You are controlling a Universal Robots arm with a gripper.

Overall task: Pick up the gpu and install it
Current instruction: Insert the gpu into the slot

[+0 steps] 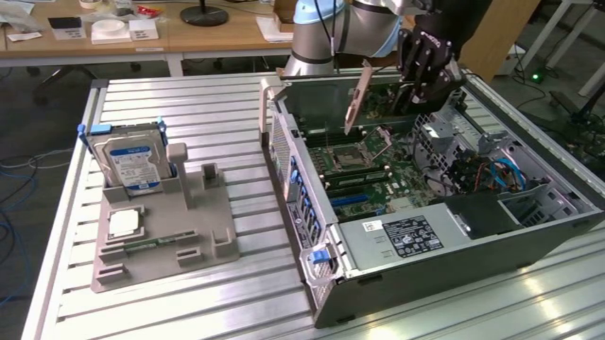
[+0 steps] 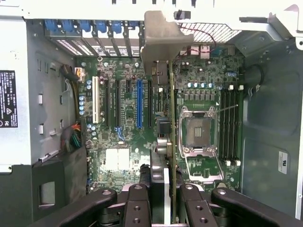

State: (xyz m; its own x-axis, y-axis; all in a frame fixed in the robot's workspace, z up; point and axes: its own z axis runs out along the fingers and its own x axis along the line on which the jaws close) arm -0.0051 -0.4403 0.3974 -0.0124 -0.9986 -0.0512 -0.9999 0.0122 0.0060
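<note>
The robot's gripper (image 2: pixel 163 196) has its fingers (image 2: pixel 142 198) clamped on the gpu (image 2: pixel 171 137), held edge-on in the air above the motherboard (image 2: pixel 128 118) inside the open computer case (image 1: pixel 529 234): the pickup is done, the card not yet seated.

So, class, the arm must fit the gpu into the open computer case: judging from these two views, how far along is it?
Done: the gpu is picked up; the gripper is shut on it. In hand: the card hangs edge-on above the motherboard, inside the open case. Left: it is not seated; the blue slot is bare. The hard drive sits in the grey holder.
</note>
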